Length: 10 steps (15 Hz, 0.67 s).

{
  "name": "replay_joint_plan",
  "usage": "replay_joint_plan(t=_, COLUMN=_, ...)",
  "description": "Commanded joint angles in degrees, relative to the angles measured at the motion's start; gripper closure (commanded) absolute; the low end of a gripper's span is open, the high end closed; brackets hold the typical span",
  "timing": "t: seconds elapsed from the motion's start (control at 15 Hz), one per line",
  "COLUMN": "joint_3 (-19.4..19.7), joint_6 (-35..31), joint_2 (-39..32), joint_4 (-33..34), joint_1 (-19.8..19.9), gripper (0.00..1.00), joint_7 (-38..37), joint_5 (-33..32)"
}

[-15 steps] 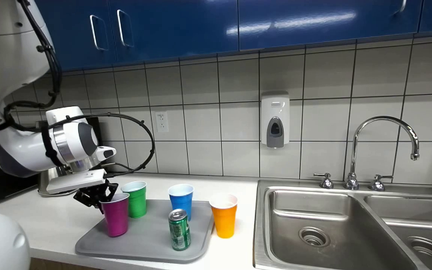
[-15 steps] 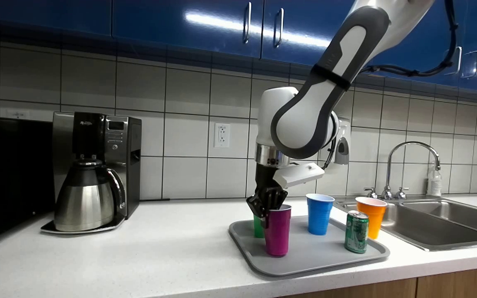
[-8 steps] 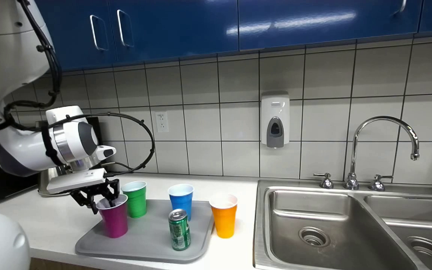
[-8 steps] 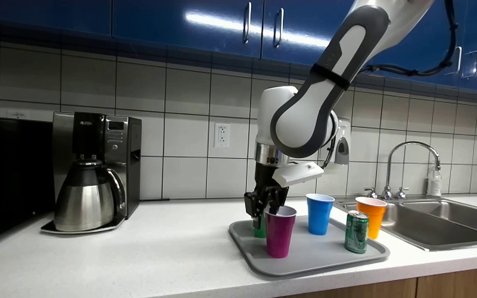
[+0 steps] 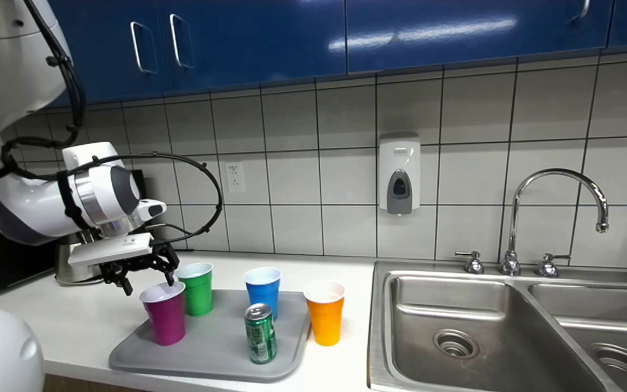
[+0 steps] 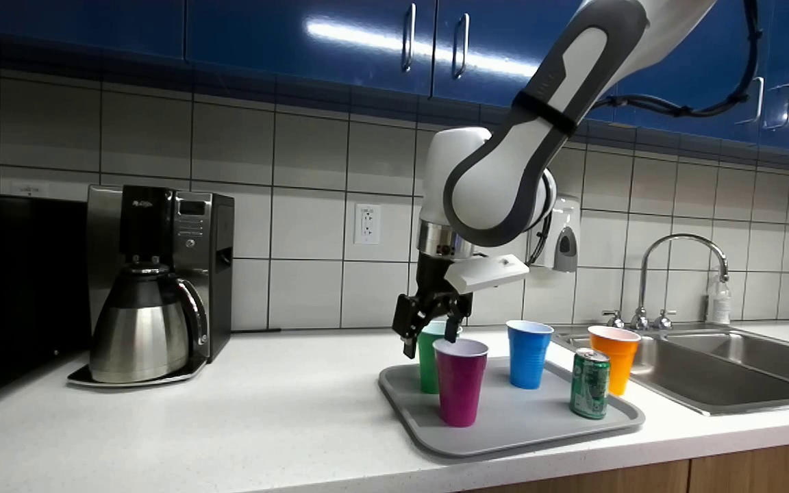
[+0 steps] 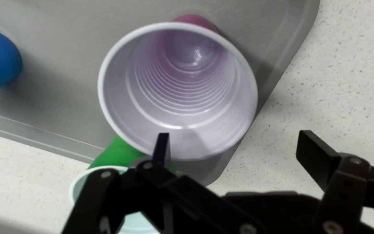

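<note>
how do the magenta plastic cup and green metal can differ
The magenta plastic cup is open-topped; the green metal can has a silver lid. The cup flares toward its rim; the can is mostly straight-sided. The black gripper hangs by the cup, away from the can. Both stand upright on the gray rectangular tray.

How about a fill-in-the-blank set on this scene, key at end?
Of the orange cup and the blue cup, only the ____ one stands off the tray.
Of the purple cup and the blue cup, the ____ one is nearer the tool.
Open or shut: the tool's jaws stand ____.
With the green cup counted in, the tray carries exactly ____ cups.

Missing words: orange; purple; open; three.
</note>
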<state>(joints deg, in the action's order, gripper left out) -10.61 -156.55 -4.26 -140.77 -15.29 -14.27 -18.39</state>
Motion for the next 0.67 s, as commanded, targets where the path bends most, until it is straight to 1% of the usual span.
replay_joint_plan(t=0.0, joint_3=-0.3, joint_6=1.0, joint_2=2.8, joint_4=0.2, joint_1=0.1, gripper=0.0, joint_7=-0.3, joint_5=-0.9)
replay_joint_plan(t=0.4, joint_3=0.1, joint_6=0.8, joint_2=4.6, joint_4=0.9, joint_1=1.1, gripper=0.0, joint_7=-1.5, joint_5=-2.1)
replay_joint_plan(t=0.6, joint_3=1.7, joint_6=1.2, joint_2=5.5, joint_4=1.2, joint_1=1.2, gripper=0.0, joint_7=-3.9, joint_5=-3.8)
